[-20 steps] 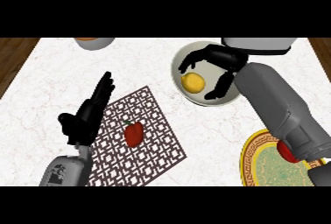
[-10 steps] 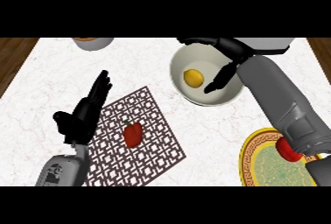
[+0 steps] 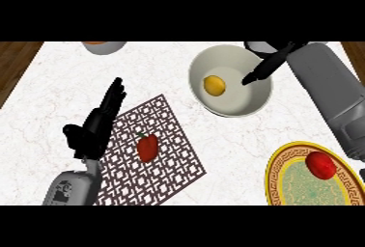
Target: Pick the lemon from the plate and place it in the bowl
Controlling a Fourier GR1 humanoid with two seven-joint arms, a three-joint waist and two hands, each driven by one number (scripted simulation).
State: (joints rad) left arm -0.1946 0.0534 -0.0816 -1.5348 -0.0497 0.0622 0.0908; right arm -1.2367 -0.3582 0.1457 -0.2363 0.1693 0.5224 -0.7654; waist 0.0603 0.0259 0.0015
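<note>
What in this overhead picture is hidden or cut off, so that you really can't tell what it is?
- Grey container, head view: cut by the top edge; only its lower rim shows, contents unseen.
- Patterned plate: its bottom is cut by the lower edge.
- Right hand: the palm is cut by the top edge; fingers reach over the bowl near the lemon.
- Left hand: covers part of the mat.

Lemon [image 3: 215, 85] in bowl [image 3: 235, 107], plate [image 3: 279, 164] nearer, to its right.
</note>
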